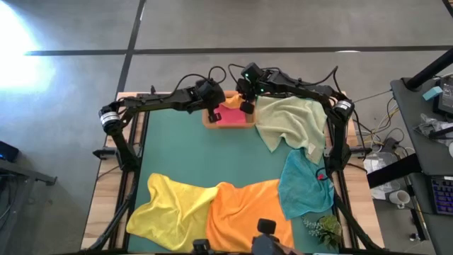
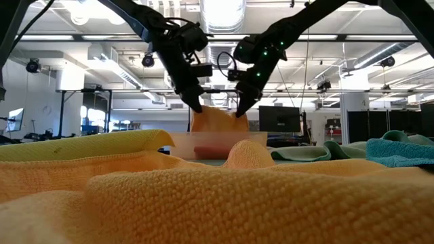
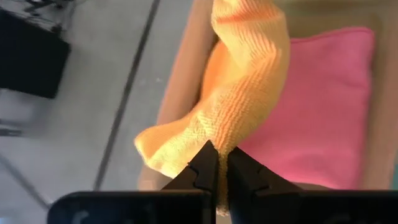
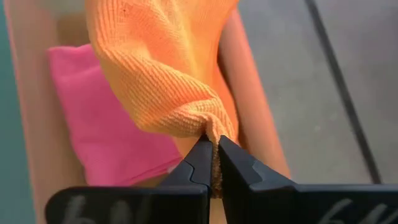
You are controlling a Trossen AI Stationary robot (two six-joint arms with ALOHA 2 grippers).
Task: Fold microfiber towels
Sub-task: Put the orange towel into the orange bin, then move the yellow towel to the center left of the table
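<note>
An orange microfiber towel (image 2: 213,120) hangs bunched between my two grippers, above the small wooden tray (image 1: 207,122) at the far edge of the green mat. A folded hot pink towel (image 1: 230,117) lies flat in that tray. My left gripper (image 1: 212,113) is shut on the orange towel's left end. My right gripper (image 1: 247,108) is shut on its right end. The towel's lower part sags down into the tray; whether it rests on the pink towel is hidden by the tray wall (image 2: 183,144). My left gripper pinches a bunched bit of the orange towel's edge (image 3: 227,144) between its two fingers, slanting down from the table's left. The cloth sags slack from there over the pink towel (image 3: 317,112). My right gripper pinches a gathered corner of the same towel (image 4: 208,129) between its two fingers, slanting down from the right. Several layers are bunched at the fingertips, and the cloth droops slack over the tray (image 4: 249,112).
A pale green towel (image 1: 290,120) lies crumpled right of the tray, with a teal one (image 1: 304,184) below it at the right edge. A yellow towel (image 1: 170,205) and a second orange towel (image 1: 248,212) spread along the near edge. The mat's middle (image 1: 212,156) is bare.
</note>
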